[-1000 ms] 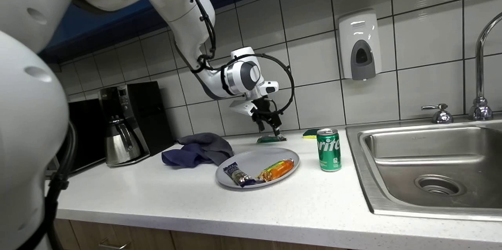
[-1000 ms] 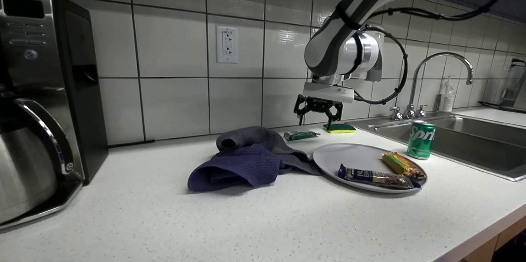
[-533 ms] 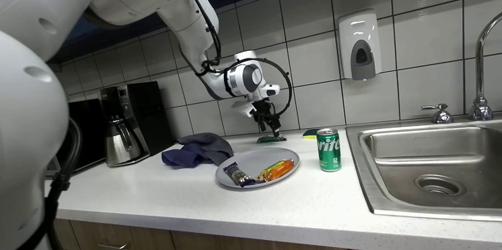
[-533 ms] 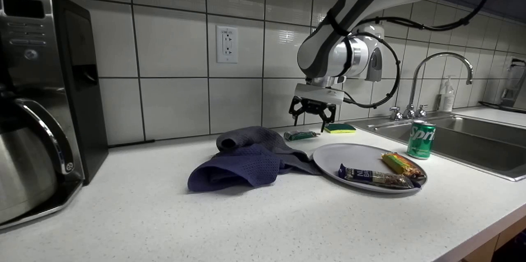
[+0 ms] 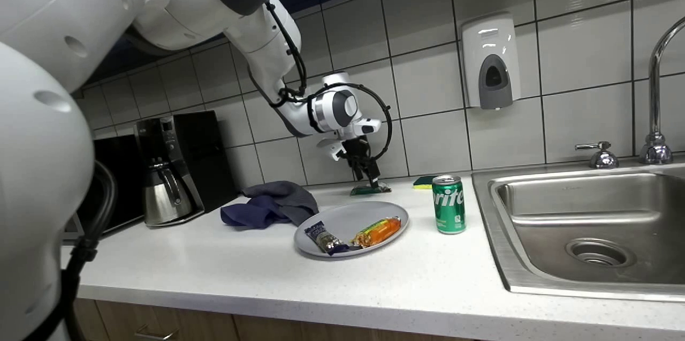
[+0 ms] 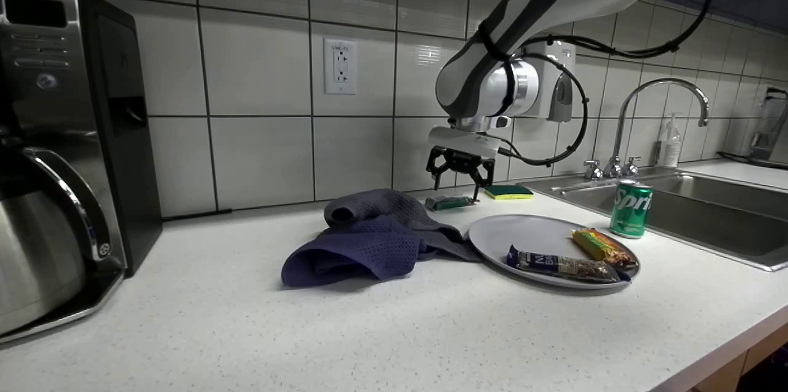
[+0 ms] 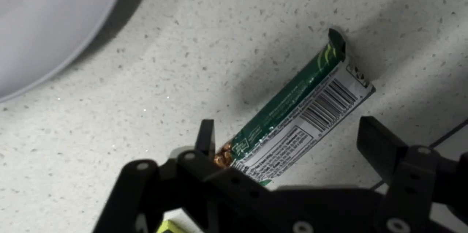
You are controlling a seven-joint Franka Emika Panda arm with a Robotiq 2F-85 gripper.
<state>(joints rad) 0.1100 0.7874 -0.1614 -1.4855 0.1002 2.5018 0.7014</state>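
My gripper point(image 7: 290, 132) is open and empty, pointing down over a green-wrapped bar point(image 7: 289, 116) that lies on the counter. In the wrist view the bar runs diagonally between the two fingers, its lower end partly hidden behind the left finger. In both exterior views the gripper point(image 5: 366, 179) point(image 6: 457, 190) is low above the bar point(image 5: 364, 190) point(image 6: 448, 202) near the tiled wall; whether a fingertip touches the bar or counter I cannot tell. A grey plate point(image 5: 342, 217) point(image 6: 523, 232) point(image 7: 47, 24) holds a dark blue bar point(image 6: 554, 263) and an orange-yellow bar point(image 6: 598, 245).
A yellow-green sponge point(image 6: 510, 193) lies right of the green bar by the wall. A crumpled blue-grey cloth point(image 6: 369, 250) lies left of the plate. A green Sprite can point(image 5: 449, 204) stands between plate and sink point(image 5: 495, 234). A coffee maker point(image 5: 182, 164) stands at the left.
My gripper has moved down, and leftward in the second exterior view, closer over the green bar. It stays open. The bar, plate, cloth, sponge and can have not moved.
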